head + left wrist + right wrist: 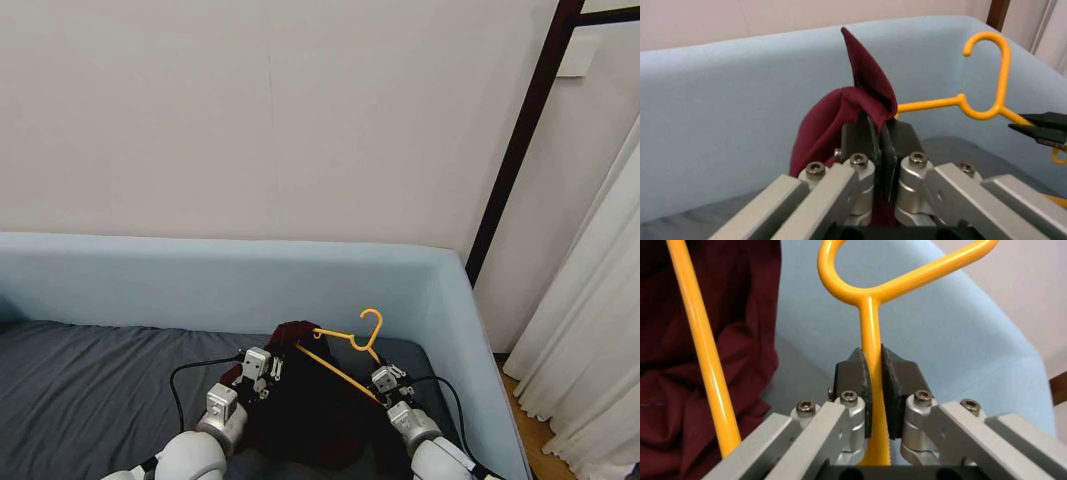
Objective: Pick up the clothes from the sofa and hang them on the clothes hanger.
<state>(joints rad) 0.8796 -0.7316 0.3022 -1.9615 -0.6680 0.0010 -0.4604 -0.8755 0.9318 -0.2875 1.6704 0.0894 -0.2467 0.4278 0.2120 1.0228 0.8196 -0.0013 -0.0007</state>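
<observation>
At the bottom edge of the head view both arms (195, 455) are cut off by the frame. The left gripper (881, 127) is clamped on a fold of the dark red garment (300, 415), whose lower edge runs out of frame between them. The right gripper (875, 372) pinches the right shoulder of the orange hanger (345, 362), lower centre, with one bar lying across the cloth. Both hang over the grey seat (90, 380) near the right corner of the sofa (200, 275). Behind are a plain wall (250, 120), a dark post (520, 140) and white curtains (590, 340) at the right.
</observation>
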